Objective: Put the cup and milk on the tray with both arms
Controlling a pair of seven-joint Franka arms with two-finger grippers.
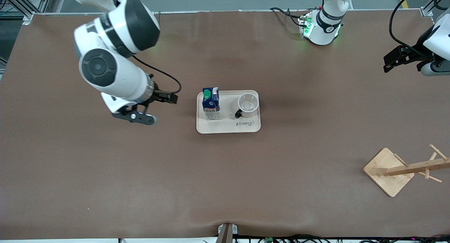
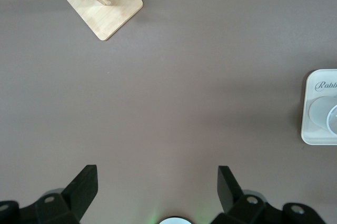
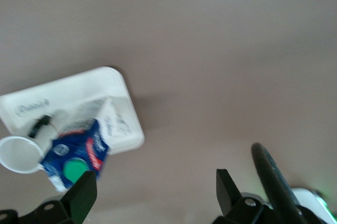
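Milk (image 1: 211, 104) and cup (image 1: 248, 105) both stand upright on the tray (image 1: 228, 126), side by side — milk toward the right arm's end, cup toward the left arm's. Right gripper (image 3: 152, 192) hangs over bare counter (image 1: 225, 186) just beside the tray, fingers spread apart and empty. Left gripper (image 2: 158, 187) is up over the counter at its own end, well apart from the tray — fingers also spread, gripping nothing. A wooden rack (image 1: 404, 169) lies near the front corner.
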